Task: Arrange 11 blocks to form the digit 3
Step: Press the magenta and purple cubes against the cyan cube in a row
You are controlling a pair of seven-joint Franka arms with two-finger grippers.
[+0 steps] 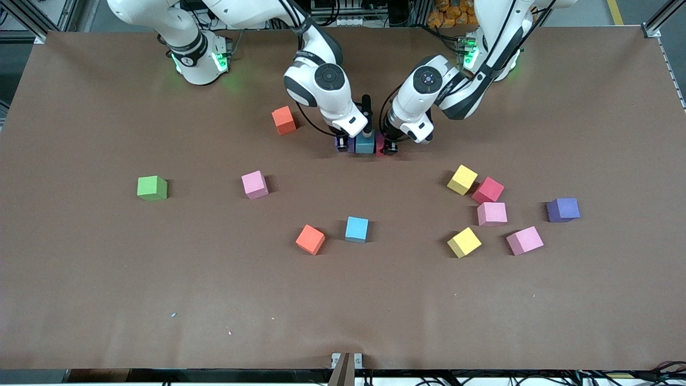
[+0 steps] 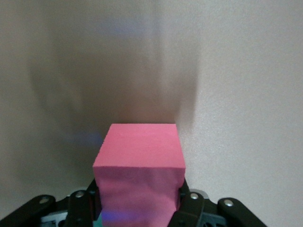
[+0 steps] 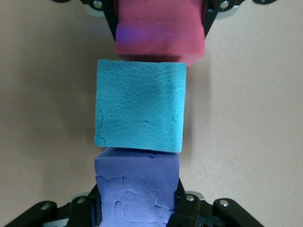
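We see both arms reaching to the middle of the bench [image 1: 107, 300], nearer its robot edge than the camera edge. There three blocks sit in a short row, touching or nearly touching: a purple block [image 3: 137, 189], a light blue block [image 3: 139, 111] in the middle, and a red block [image 2: 139, 175].

The right tool [image 1: 343, 143] is down at the row's end toward the right arm, clenched on the purple block; its wrist view shows the block between its fingers [image 3: 87, 210]. The left tool [image 1: 387, 146] is down at the row's end toward the left arm, grasping the red block, whose lower sides sit between its fingers [image 2: 189, 205].

The other blocks lie loose. An orange block [image 1: 284, 119] sits beside the right tool, toward the right arm's end. Nearer the camera edge, about mid-bench, are a pink block [image 1: 254, 184], a second orange block [image 1: 310, 239] and a second light blue block [image 1: 357, 229]. Toward the left arm's end is a cluster: a yellow block [image 1: 462, 179] touching a second red block [image 1: 487, 190], which touches a pink one [image 1: 492, 213]; then another yellow block [image 1: 464, 242], another pink block [image 1: 524, 240] and a second purple block [image 1: 563, 209]. A green block [image 1: 152, 188] stands alone toward the right arm's end.
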